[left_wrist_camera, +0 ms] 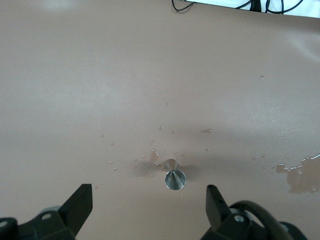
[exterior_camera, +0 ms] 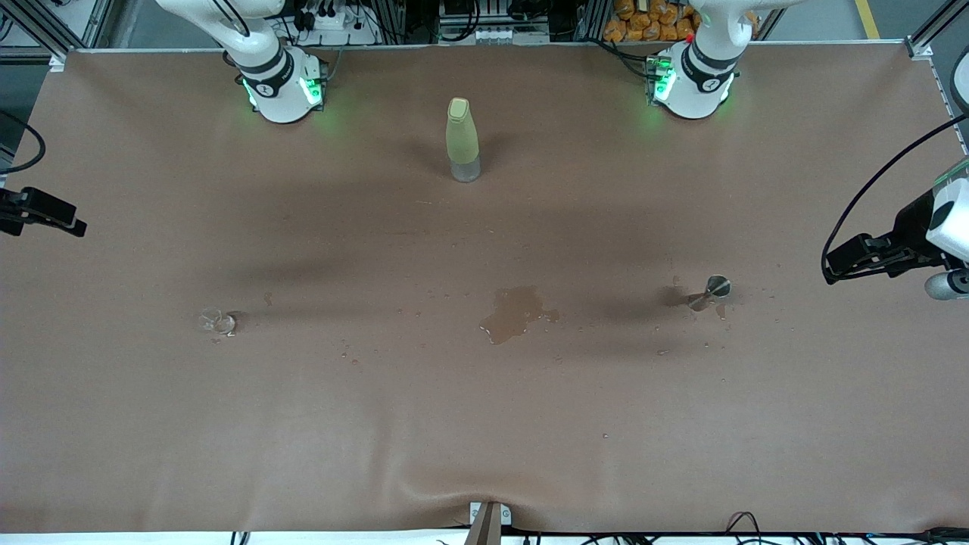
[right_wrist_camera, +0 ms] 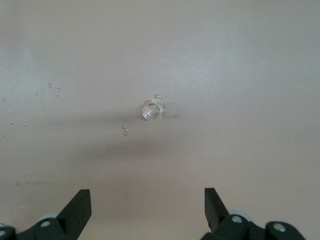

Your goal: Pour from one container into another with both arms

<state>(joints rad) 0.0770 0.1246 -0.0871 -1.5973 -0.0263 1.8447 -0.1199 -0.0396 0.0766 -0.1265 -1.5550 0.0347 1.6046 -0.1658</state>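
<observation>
A wide brown tabletop (exterior_camera: 484, 424) fills the room, its covering rippled at the edge nearest the front camera; a dark wet patch (exterior_camera: 515, 312) stains its middle; aluminium framing (exterior_camera: 45, 26), cables and orange packets (exterior_camera: 643, 21) crowd the edge by the bases.

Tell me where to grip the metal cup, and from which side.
Grip the metal cup around its narrow waist, coming from above: it looks like a double cone, so the waist should stop slipping. It stands amid droplets; the open left gripper already frames it.
</observation>
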